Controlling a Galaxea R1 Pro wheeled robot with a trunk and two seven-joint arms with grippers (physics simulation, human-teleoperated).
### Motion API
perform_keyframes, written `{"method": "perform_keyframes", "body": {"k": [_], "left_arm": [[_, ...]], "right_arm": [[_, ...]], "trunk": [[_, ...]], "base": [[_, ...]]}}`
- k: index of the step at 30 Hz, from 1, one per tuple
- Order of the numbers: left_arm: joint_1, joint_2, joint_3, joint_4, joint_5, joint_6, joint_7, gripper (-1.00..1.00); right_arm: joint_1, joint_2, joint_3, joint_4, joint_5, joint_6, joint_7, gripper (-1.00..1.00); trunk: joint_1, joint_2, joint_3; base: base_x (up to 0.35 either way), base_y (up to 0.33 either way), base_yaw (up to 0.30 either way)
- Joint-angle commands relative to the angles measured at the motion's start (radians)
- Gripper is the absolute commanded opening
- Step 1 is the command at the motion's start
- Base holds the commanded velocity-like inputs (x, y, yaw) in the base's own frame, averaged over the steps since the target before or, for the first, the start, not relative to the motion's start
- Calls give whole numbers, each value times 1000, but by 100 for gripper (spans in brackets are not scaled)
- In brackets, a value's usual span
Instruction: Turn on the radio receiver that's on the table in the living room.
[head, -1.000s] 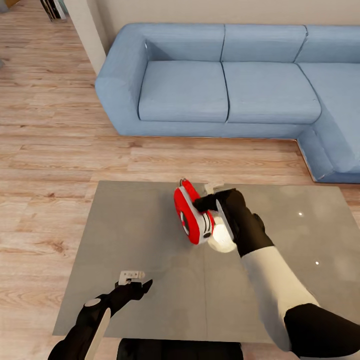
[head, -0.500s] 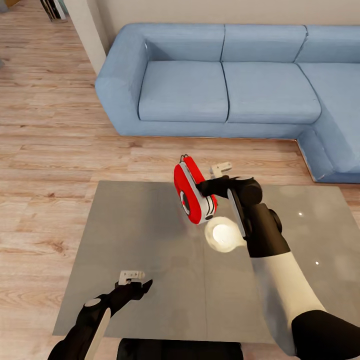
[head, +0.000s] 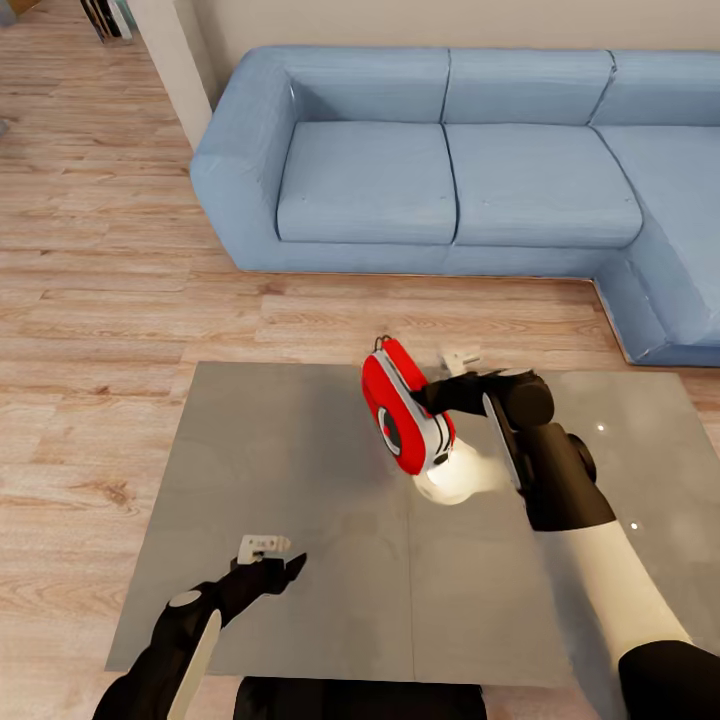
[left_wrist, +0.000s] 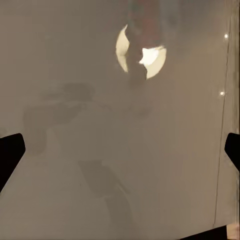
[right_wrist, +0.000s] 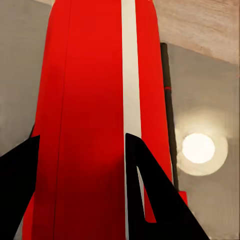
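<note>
Left gripper (head: 268, 562) is hovering spread over the table (head: 300, 470) near edge, while right gripper (head: 440, 395) is pinching the radio receiver (head: 405, 418) edgewise above table centre, risking slippage if squeeze loosens.

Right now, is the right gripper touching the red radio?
Touching. In the right wrist view both black fingers lie against the radio receiver; the head view shows the right gripper clamped on the radio's edge.

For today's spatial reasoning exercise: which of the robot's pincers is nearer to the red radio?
Right. The right pincer is closed on the radio, holding it above the table. The left pincer is open, apart from the radio, over the table's near edge.
</note>
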Motion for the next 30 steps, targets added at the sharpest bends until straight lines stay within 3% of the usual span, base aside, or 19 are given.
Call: {"method": "perform_keyframes", "body": {"k": [1, 4, 5, 7, 13, 20, 30], "left_arm": [[0, 0, -1, -6, 1, 7, 0, 100], [0, -11, -4, -36, 30, 30, -1, 100], [0, -30, -7, -55, 65, 51, -3, 100], [0, -52, -12, -67, 87, 75, -3, 100], [0, -97, -17, -113, 101, 113, -3, 100], [0, -113, -18, -180, 104, 186, -3, 100], [0, -116, -18, -196, 104, 199, -3, 100]], "right_arm": [[14, -5, 1, -6, -8, 1, 4, -100], [70, -29, 3, -41, -8, 1, 22, -100], [94, -43, 6, -69, -7, 1, 48, -100], [104, -52, 14, -84, -6, 1, 84, -100], [114, -56, 26, -96, -2, 1, 125, -100], [142, -55, 28, -102, 1, 1, 129, -100], [146, -56, 28, -114, -3, 1, 130, -100]], "trunk": [[0, 0, 0], [0, 0, 0], [0, 0, 0], [0, 0, 0], [0, 0, 0], [0, 0, 0], [0, 0, 0]], "base": [[0, 0, 0], [0, 0, 0], [0, 0, 0], [0, 0, 0], [0, 0, 0], [0, 0, 0], [0, 0, 0]]}}
